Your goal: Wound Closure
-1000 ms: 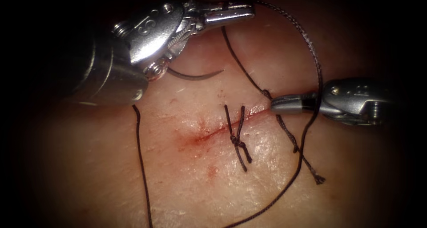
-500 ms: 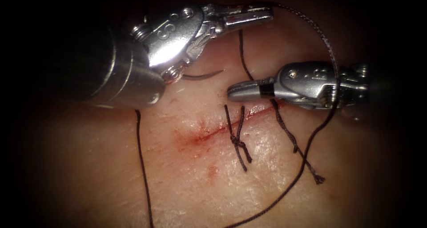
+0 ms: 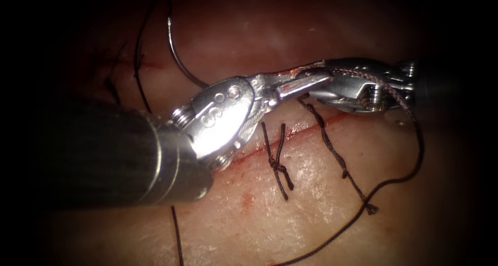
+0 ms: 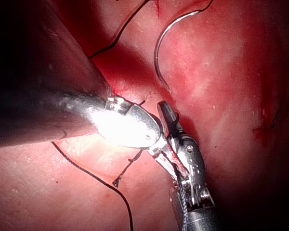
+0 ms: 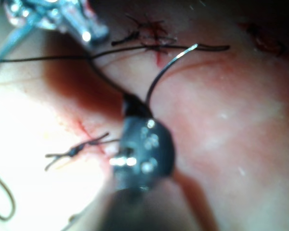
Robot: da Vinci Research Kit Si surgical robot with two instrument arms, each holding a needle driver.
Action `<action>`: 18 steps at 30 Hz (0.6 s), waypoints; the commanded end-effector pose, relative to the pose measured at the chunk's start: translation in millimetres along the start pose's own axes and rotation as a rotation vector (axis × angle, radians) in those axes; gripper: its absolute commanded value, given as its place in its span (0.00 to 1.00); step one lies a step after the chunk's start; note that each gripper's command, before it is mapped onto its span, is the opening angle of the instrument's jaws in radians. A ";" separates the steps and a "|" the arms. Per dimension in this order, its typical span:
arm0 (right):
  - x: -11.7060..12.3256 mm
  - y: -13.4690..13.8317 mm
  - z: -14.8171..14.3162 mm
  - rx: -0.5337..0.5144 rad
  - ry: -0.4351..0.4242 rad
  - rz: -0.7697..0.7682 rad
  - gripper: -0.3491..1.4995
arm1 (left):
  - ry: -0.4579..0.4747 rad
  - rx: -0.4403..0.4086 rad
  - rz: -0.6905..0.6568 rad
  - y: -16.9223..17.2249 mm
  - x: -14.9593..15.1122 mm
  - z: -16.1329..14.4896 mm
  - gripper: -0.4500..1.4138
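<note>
- Nearest: a long run of thread (image 3: 415, 141) crosses the tissue (image 3: 311, 219) in front of the cut and rises on the right side towards the two tools.
- Second strand noted at the left, emerging from under the left arm's shaft (image 3: 176, 235).
- Frayed cut end of thread (image 3: 371, 210) lies on the tissue, right of the tied stitch. The left wrist view also shows it (image 4: 116, 183).
- Small patch of red fluid (image 3: 247, 197) lies just in front of the cut.
- Tied stitch (image 3: 277, 166) sits across the cut (image 3: 301, 134), its two tails upright. The right wrist view shows the same knot (image 5: 74, 151).
- Left hand (image 3: 324, 78): pressed together and pinching the thread, which leaves its tip and drapes over the right tool.
- Right hand (image 3: 317, 94): lies directly against the left hand's tip, above the right end of the cut. Whether it is spread or pressed together cannot be told, nor whether it holds anything. The left wrist view shows one dark-padded tip (image 4: 167, 113) next to the left tool.
- Farthest: needle (image 3: 174, 56), beyond the cut on the left side, held by neither hand.
- In the endoscope view the needle's lower end passes behind the left tool.
- The left wrist view shows its whole curve (image 4: 156, 53) lying on the tissue surface, not in the tissue.
- The right wrist view shows it (image 5: 167, 70) arching above the dark right tool.
</note>
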 end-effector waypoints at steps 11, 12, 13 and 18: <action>0.1 0.4 0.0 -0.025 0.078 0.052 0.00 | 0.049 -0.032 -0.074 5.6 -8.5 -0.6 0.00; 0.2 0.4 -0.2 -0.022 0.090 0.059 0.00 | 0.049 -0.037 -0.076 5.6 -9.0 -0.8 0.00; 0.2 0.2 -0.5 -0.004 0.120 0.081 0.00 | 0.049 -0.044 -0.076 5.3 -9.7 -1.1 0.00; -0.2 -0.2 -1.3 0.063 0.161 0.114 0.00 | 0.053 -0.070 -0.068 4.0 -11.3 -1.6 0.00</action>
